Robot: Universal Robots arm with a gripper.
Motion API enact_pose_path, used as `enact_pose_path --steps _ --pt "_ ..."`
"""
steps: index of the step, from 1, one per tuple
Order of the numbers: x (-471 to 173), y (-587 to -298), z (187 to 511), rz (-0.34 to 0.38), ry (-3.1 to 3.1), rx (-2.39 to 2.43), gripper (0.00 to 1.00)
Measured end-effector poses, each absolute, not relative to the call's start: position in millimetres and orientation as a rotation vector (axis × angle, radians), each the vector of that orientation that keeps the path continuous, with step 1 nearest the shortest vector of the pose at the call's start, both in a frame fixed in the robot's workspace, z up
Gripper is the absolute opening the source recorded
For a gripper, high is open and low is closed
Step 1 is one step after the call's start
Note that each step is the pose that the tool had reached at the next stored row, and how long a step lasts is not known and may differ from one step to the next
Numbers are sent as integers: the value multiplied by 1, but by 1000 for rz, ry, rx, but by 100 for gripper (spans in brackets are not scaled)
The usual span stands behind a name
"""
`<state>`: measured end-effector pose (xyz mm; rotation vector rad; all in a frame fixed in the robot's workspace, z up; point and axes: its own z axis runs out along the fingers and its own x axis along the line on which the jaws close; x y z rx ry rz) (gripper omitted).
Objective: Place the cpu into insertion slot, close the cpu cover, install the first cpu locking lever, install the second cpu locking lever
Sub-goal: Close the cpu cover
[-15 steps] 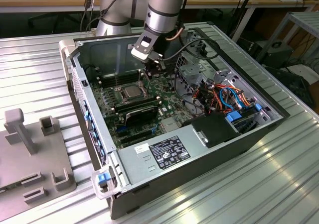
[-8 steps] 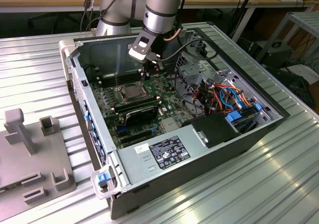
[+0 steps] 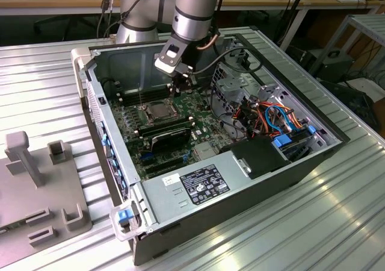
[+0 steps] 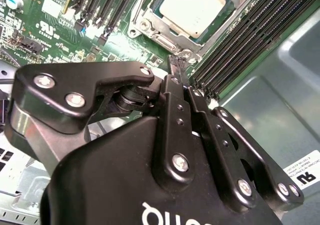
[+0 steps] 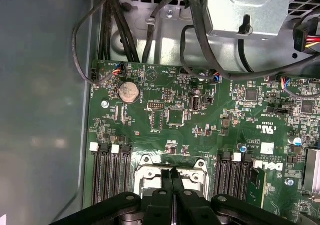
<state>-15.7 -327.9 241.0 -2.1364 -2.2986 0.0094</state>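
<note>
The cpu (image 4: 192, 7) lies flat in the insertion slot (image 5: 150, 163) on the green motherboard, its silver-beige top showing. The silver cpu cover (image 4: 162, 37) lies down around it, framing the chip through its window. My gripper (image 4: 179, 67) is shut with nothing between its black fingers (image 5: 171, 180). It hangs just above the board at the socket's edge, on the side toward the drive cage. In the exterior view the gripper (image 3: 176, 93) stands slightly right of and behind the socket (image 3: 155, 110).
Long black memory slots (image 4: 250, 35) flank the socket on both sides. The grey case wall (image 5: 45, 110) is close by. Cables (image 3: 264, 117), a drive cage (image 3: 231, 87) and the power supply (image 3: 198, 183) fill the case's right and front. A grey fixture (image 3: 42, 180) sits on the table at the left.
</note>
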Motion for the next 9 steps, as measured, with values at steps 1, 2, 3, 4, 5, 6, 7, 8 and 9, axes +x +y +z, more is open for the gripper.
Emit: enact_pose_path --steps 1,2,3,4,5,6,7,8,9 --pt "-17 -328 241 9 -2299 -2136 11" --pt "-18 -328 241 10 -2299 -2137 11" --pt "-18 -328 241 10 -2299 -2137 11" --pt "-18 -328 241 10 -2299 -2136 11" --pt "-18 -328 241 9 -2299 -2136 11" --pt "-18 -328 240 10 -2299 -2136 11" --pt "-18 -328 240 10 -2299 -2136 11" --pt "-18 -328 240 10 -2299 -2136 11" --pt "-18 -328 240 9 -2299 -2136 11"
